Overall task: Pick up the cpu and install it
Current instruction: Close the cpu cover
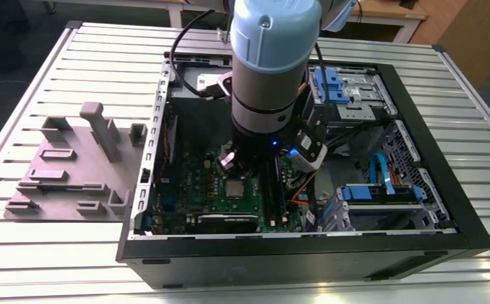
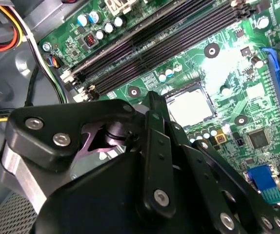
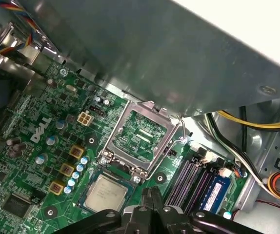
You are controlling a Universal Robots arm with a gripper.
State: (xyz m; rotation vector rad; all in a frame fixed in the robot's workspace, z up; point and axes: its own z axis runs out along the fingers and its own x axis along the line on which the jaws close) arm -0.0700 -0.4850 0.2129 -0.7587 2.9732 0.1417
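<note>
The cpu (image 3: pixel 106 192), a small silvery square chip, lies flat in its socket on the green motherboard (image 3: pixel 37 146). It appears again in the second wrist view (image 2: pixel 191 105) and in the exterior view (image 1: pixel 234 187). The socket's metal-framed lid (image 3: pixel 140 134) stands raised beside the chip. My gripper (image 3: pixel 152 194) hovers just above the board at the chip's edge, its two black fingers pressed together with nothing between them. In the second wrist view the gripper (image 2: pixel 152 97) points at the socket's corner.
The black computer case (image 1: pixel 431 190) surrounds the board. Its metal wall (image 3: pixel 179 53) looms close over the socket. Black memory slots (image 2: pixel 154 46) and yellow and black cables (image 3: pixel 257 122) run beside the socket. A grey plastic fixture (image 1: pixel 67 164) sits on the slatted table at the exterior view's left.
</note>
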